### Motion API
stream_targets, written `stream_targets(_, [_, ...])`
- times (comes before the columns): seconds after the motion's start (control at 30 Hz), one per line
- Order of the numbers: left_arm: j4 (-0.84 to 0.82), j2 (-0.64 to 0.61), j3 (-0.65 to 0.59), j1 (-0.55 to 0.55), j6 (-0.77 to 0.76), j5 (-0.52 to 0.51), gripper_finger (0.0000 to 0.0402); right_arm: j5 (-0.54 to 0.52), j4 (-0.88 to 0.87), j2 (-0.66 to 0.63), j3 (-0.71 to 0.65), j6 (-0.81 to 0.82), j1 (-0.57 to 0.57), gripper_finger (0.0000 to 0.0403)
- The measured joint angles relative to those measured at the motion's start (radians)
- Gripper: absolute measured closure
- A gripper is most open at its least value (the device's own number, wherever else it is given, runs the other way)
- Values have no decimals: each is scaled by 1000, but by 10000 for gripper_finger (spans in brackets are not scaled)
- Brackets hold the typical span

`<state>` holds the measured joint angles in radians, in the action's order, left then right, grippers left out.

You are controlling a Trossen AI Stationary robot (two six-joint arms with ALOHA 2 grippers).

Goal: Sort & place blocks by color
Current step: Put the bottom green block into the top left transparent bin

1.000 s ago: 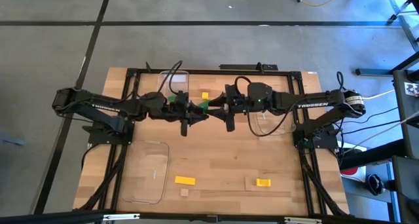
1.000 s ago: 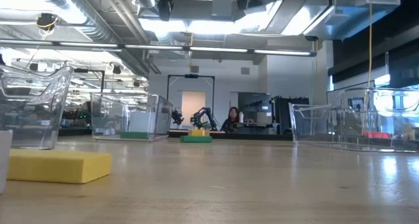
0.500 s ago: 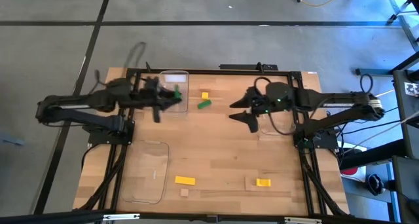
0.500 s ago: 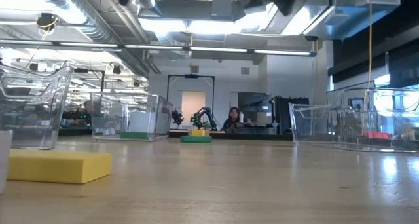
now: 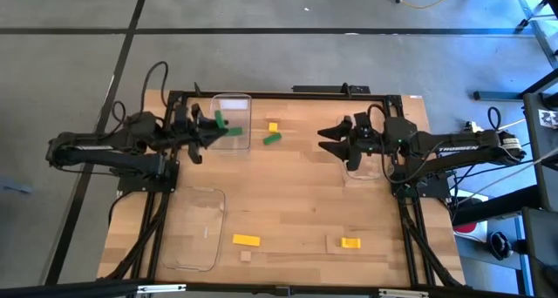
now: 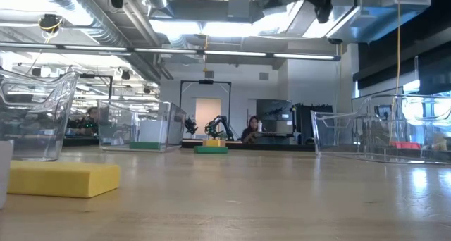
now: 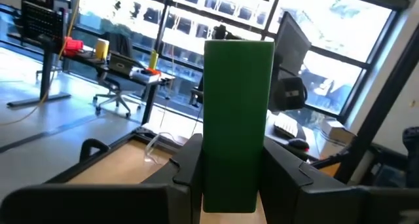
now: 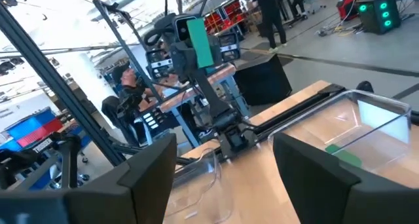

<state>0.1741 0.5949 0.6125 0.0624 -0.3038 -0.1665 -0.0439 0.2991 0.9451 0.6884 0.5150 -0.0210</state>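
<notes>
My left gripper (image 5: 214, 129) hovers high over the table's far left, shut on a green block (image 7: 238, 119). That block also shows in the high view (image 5: 222, 122) and, from across the table, in the right wrist view (image 8: 198, 40). My right gripper (image 5: 330, 142) stands open and holds nothing, high over the far right, pointing toward the left arm. A green block (image 5: 273, 139) and a small yellow block (image 5: 273, 127) lie flat on the table between the two grippers. Two more yellow blocks (image 5: 247, 240) (image 5: 350, 242) and a tan cube (image 5: 247, 256) lie near the front edge. My left gripper pinches the green block's lower end (image 7: 232, 185) between its two fingers (image 7: 188, 166). The fingers come about level from the table's left side. The block stands upright, rising well above the fingers, and is lifted clear of the table.
A clear tray (image 5: 234, 102) stands at the far left below the held block, with something green (image 8: 344, 155) on its floor. Another clear tray (image 5: 196, 233) stands near left, a third (image 5: 366, 169) under my right arm. Bare wood lies in the middle.
Both grippers were close together over the table's middle. My left gripper has drawn back toward the left edge with the green block still in its hold. My right gripper has drawn back toward the right edge. The blocks on the table have stayed in place.
</notes>
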Motion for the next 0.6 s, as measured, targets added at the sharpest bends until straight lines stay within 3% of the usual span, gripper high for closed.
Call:
stream_targets(0.2, [-5, 0, 0, 0, -24, -15, 308, -1, -3, 0, 0, 0, 0, 147])
stream_targets(0.4, [-299, 99, 120, 88, -169, -70, 308, -15, -4, 0, 0, 0, -2, 147])
stream_targets(0.6, [-680, 365, 373, 366, -136, 147, 308, -15, -31, 0, 1, 5, -3, 147])
